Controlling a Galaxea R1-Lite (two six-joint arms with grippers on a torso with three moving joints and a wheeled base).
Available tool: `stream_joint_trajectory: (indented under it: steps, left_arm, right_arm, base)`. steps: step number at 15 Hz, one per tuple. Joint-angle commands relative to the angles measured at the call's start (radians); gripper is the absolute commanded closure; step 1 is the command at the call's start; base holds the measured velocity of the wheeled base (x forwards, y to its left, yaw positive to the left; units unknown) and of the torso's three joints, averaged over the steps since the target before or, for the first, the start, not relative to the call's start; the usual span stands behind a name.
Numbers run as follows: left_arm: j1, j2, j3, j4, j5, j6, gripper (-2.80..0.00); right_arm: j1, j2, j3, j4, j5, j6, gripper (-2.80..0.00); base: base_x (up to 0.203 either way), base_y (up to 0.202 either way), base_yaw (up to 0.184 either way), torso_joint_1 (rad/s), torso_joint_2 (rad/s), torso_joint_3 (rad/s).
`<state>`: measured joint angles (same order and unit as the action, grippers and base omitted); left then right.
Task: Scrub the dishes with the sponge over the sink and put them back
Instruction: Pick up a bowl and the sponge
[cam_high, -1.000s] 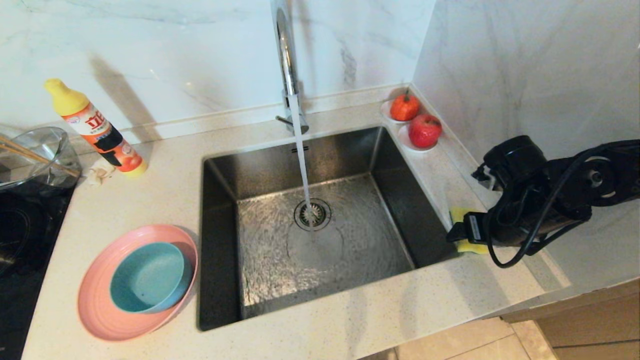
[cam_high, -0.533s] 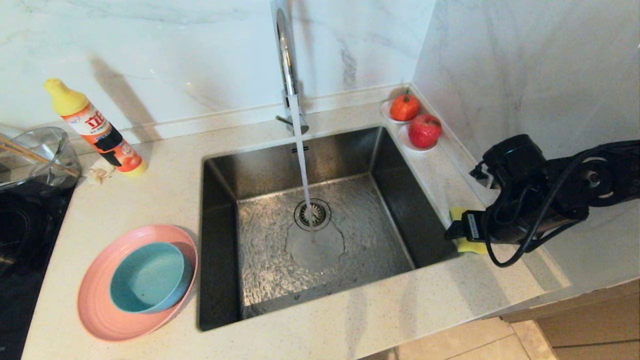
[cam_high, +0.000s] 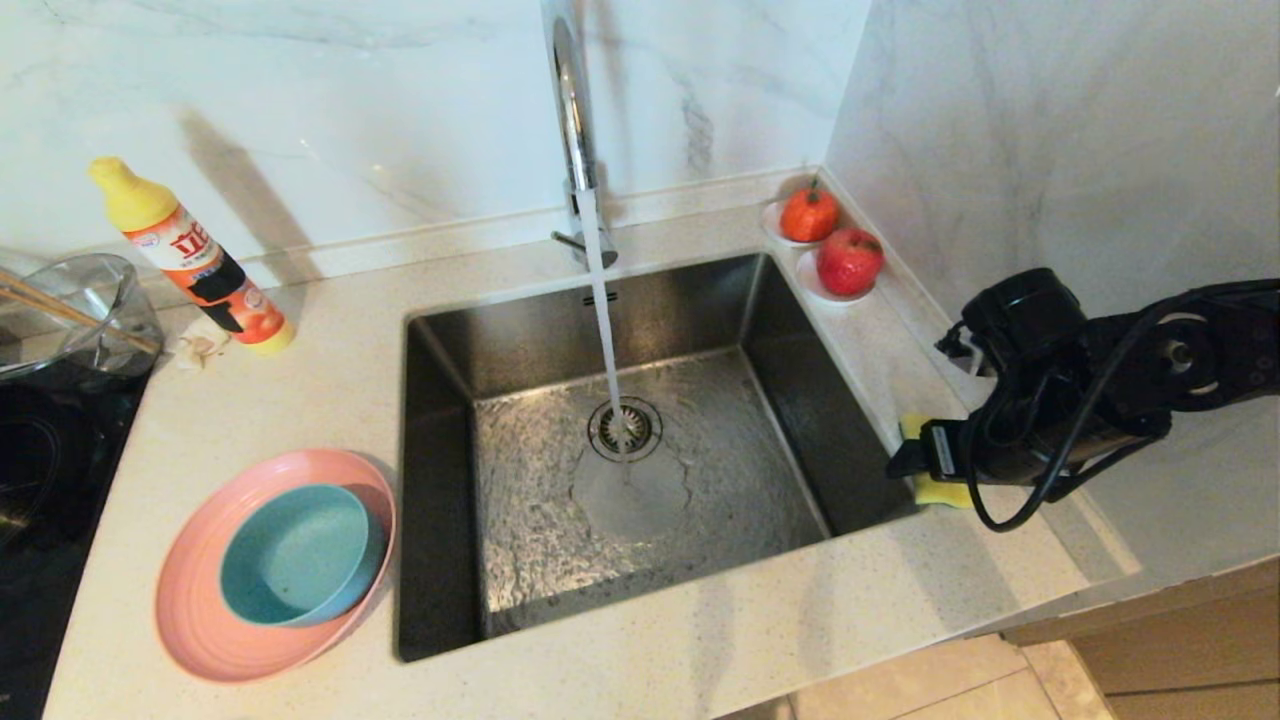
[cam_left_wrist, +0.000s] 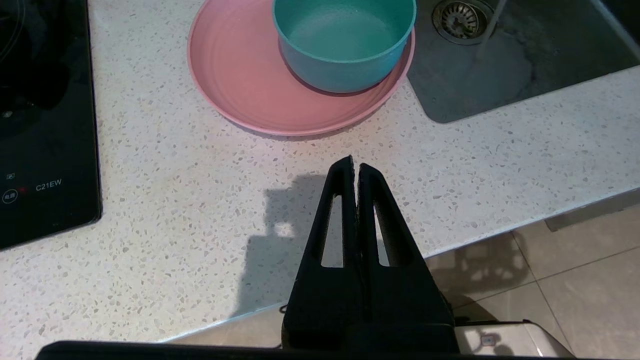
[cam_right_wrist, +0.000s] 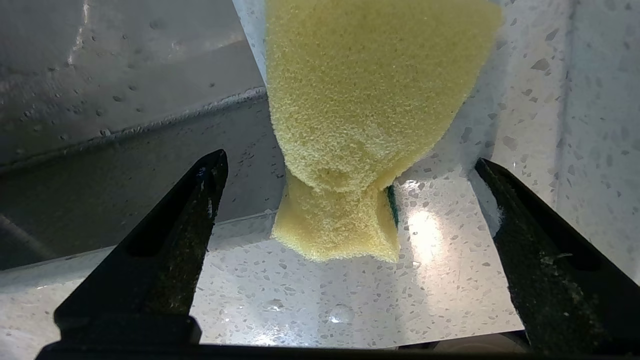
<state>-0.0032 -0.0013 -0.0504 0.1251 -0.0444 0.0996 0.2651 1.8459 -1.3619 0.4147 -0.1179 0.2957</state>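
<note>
At the far left, a detergent bottle (cam_high: 190, 258) is stood against the wall, near a glass bowl (cam_high: 75, 310). The left pincer (cam_left_wrist: 355, 172) is kept parked above the front edge of the table (cam_high: 300, 400), its fingers pressed together on nothing. Just ahead of it the pink plate (cam_high: 200, 620) is laid on the table with the blue bowl (cam_high: 300, 555) nested inside, close beside the sink (cam_high: 760, 380), likely so both can be lifted over it easily. Water is run from the tap (cam_high: 570, 110) onto the drain. On the narrow ledge right of the sink the sponge (cam_right_wrist: 360, 125) is found, and the right pincer (cam_right_wrist: 345, 190) is held low with its fingers spread wide to either side of the sponge's narrow waist, apparently ready to be closed there. Nothing has been scrubbed yet. Two red fruits (cam_high: 830, 240) are set in the back corner.
</note>
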Motion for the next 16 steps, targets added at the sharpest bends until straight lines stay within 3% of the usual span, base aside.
stream_joint_trajectory:
  steps: [1,3,4,16]
  left_arm:
    - [-0.001,0.000,0.000,0.001,0.000,0.000,0.00]
    - [0.000,0.000,0.000,0.001,0.000,0.000,0.00]
    - [0.000,0.000,0.000,0.001,0.000,0.000,0.00]
    - [0.000,0.000,0.000,0.001,0.000,0.000,0.00]
  right_arm:
    - [0.000,0.004,0.000,0.003,0.000,0.003,-2.80]
    - [0.000,0.003,-0.001,0.003,0.001,0.002,-2.80]
    - [0.000,0.003,-0.003,0.003,0.001,0.003,0.00]
    - [0.000,-0.016,-0.019,0.015,0.000,-0.001,0.00]
  base:
    - [0.000,0.000,0.000,0.000,0.00,0.000]
    - [0.000,0.000,0.000,0.000,0.00,0.000]
    - [0.000,0.000,0.000,0.000,0.00,0.000]
    - [0.000,0.000,0.000,0.000,0.00,0.000]
